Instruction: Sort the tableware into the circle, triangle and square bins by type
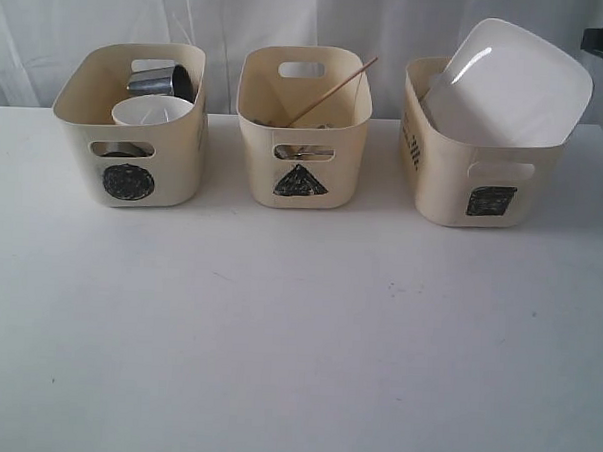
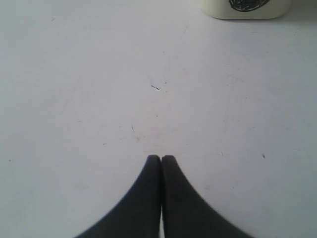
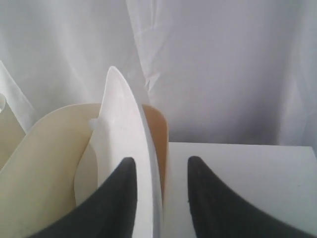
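Seemingly the sorting is all but finished. The plate (image 1: 513, 80) stands on edge in the square bin (image 1: 454, 183) at the right of the exterior view, tilted, with most of it rising above the rim.

The right pincer (image 3: 161, 160) is spread, with the plate's rim beyond the fingertips. Both fingers are clear of the rim, so nothing is clamped.

The main risk is the exit. If a finger drags on the rim as the arm pulls away, the top-heavy plate could swing over, tip out the back, or rock the light bin. A straight lift that clears the rim first looks safest.

The left pincer (image 2: 161, 157) is pressed shut above bare tabletop (image 2: 99, 99) and poses no threat.

At centre, a chopstick (image 1: 333, 87) leans out of the triangle bin (image 1: 256, 124), and a passing arm could flick it out. At the left, a mug (image 1: 160, 80) and a bowl (image 1: 151, 109) sit piled but settled in the circle bin (image 1: 174, 160).
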`<move>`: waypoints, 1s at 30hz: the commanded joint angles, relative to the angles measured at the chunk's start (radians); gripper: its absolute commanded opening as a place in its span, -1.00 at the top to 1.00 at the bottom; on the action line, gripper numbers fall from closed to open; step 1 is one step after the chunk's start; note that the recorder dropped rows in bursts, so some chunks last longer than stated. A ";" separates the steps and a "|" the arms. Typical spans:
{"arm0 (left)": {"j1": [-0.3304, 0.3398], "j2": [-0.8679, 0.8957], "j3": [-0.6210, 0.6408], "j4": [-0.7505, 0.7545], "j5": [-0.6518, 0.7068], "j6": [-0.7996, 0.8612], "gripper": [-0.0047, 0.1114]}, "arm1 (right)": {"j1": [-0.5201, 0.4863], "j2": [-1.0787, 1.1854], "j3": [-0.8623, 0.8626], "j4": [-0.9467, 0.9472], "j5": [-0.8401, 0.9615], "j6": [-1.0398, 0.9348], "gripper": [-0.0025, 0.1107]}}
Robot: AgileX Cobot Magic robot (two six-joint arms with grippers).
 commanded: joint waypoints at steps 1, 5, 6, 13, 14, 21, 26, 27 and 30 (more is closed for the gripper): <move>0.005 -0.004 0.003 -0.010 0.024 0.000 0.92 | 0.000 -0.025 -0.004 0.006 0.048 0.035 0.36; 0.005 -0.004 0.003 -0.010 0.024 0.000 0.92 | 0.000 -0.071 -0.013 0.013 0.059 0.064 0.37; 0.005 -0.004 0.003 -0.010 0.024 0.000 0.92 | 0.000 -0.089 -0.013 0.013 0.057 0.069 0.41; 0.005 -0.004 0.003 -0.010 0.024 0.000 0.92 | 0.000 -0.220 -0.013 0.011 0.012 0.302 0.96; 0.005 -0.004 0.003 -0.010 0.024 0.000 0.92 | 0.000 -0.238 -0.013 0.011 -0.002 0.353 0.96; 0.005 -0.004 0.003 -0.010 0.024 0.000 0.92 | 0.000 -0.325 0.008 0.011 -0.186 1.015 0.96; 0.005 -0.004 0.003 -0.010 0.024 0.000 0.92 | 0.000 -0.356 0.017 0.013 -0.231 1.315 0.96; 0.005 -0.004 0.003 -0.010 0.024 0.000 0.92 | 0.000 -0.362 0.017 0.013 -0.222 1.315 0.96; 0.005 -0.004 0.003 -0.010 0.024 0.000 0.92 | -0.004 -0.392 0.017 0.007 -0.215 1.185 0.96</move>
